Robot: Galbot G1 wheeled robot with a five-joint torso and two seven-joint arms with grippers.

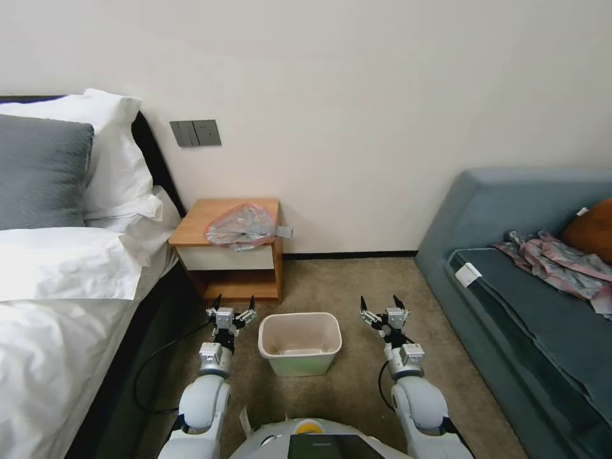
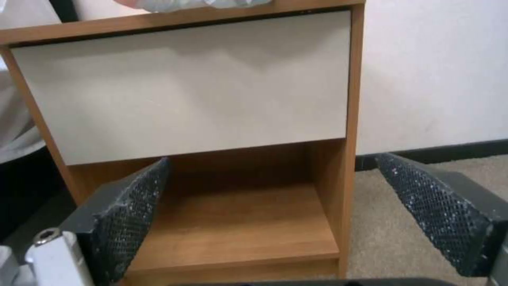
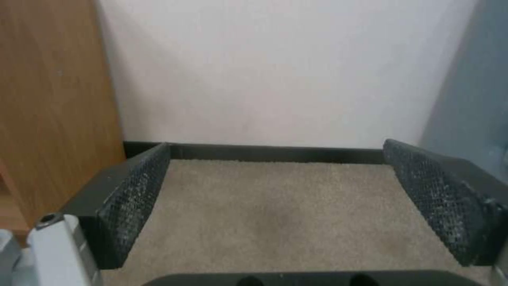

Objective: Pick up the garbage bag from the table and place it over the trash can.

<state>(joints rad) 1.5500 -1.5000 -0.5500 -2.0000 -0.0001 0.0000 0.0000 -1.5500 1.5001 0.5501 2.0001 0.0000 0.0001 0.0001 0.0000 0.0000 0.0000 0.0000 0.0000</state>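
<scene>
The robot's rounded white base [image 1: 306, 440] fills the foreground of the head view, with 2 arms reaching forward over the beige carpet [image 1: 357, 382]. The left gripper [image 1: 234, 303] hovers low, just beside the trash can [image 1: 299, 342] on its left and in front of the table [image 1: 191, 226]; its black mesh-faced fingers [image 2: 132, 214] are spread wide with nothing between them, facing the white drawer front [image 2: 185, 83] and the low shelf [image 2: 233, 222]. The right gripper [image 1: 382, 302] hangs on the bin's other side, likewise spread wide and holding nothing, pointed at bare carpet and the wall's dark baseboard [image 3: 264, 153].

The garbage bag [image 1: 241, 226], crumpled and translucent pinkish-grey, sits on top of the table toward its front right corner, well above both grippers. The trash can stands upright on the floor between the 2 arms, unlined.

No grasp has begun, so the whole task lies ahead. The risks look plain: the bag is thin and bunched, so a pinch could catch only a loose fold and let it slip, or drag it off the table's front edge. Raising the left arm close to the drawer front could clip the tabletop's edge. The light bin could also be nudged or tipped by either arm.
</scene>
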